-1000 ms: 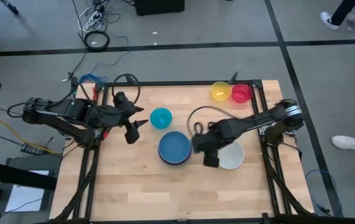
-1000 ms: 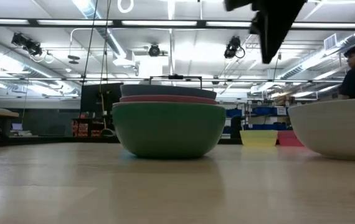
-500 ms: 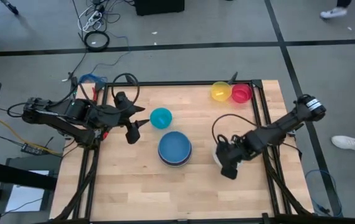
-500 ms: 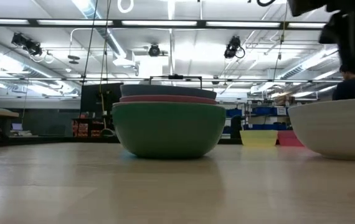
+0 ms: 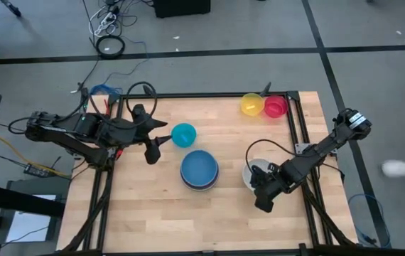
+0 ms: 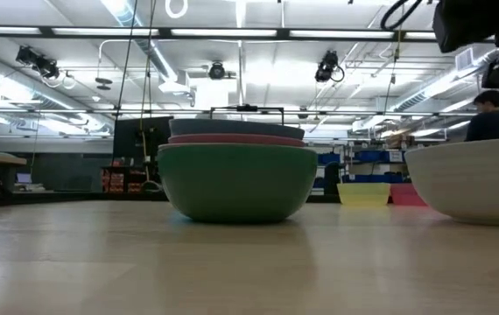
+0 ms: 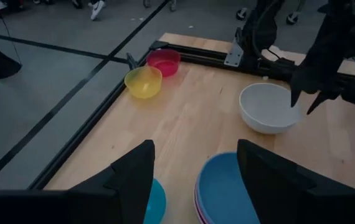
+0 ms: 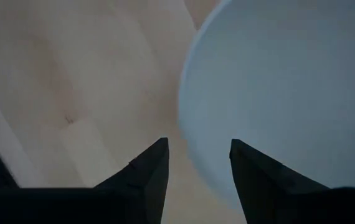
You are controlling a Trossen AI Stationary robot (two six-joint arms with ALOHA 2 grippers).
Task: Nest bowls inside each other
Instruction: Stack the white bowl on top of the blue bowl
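Grey workshop floor is surrounding the wooden worktop [image 5: 153, 206]. Near its right edge the right pincer [image 5: 264, 201] is hanging spread, empty, its fingers [image 8: 145, 168] bracketing the white bowl's [image 5: 248, 172] rim. Judgement: lower until one finger is inside the wall, then pinch squarely so the rim is not slipping. The stack [image 5: 200, 169] is sitting mid-worktop, cyan bowl [image 5: 183, 134] just behind it. The left pincer [image 5: 154, 147] is waiting spread near the left edge. The arm is covering much of the white bowl; the stack's bottom layers are hard to make out.

2 dark jointed arms [image 5: 82, 129], looped black cables [image 5: 143, 91]
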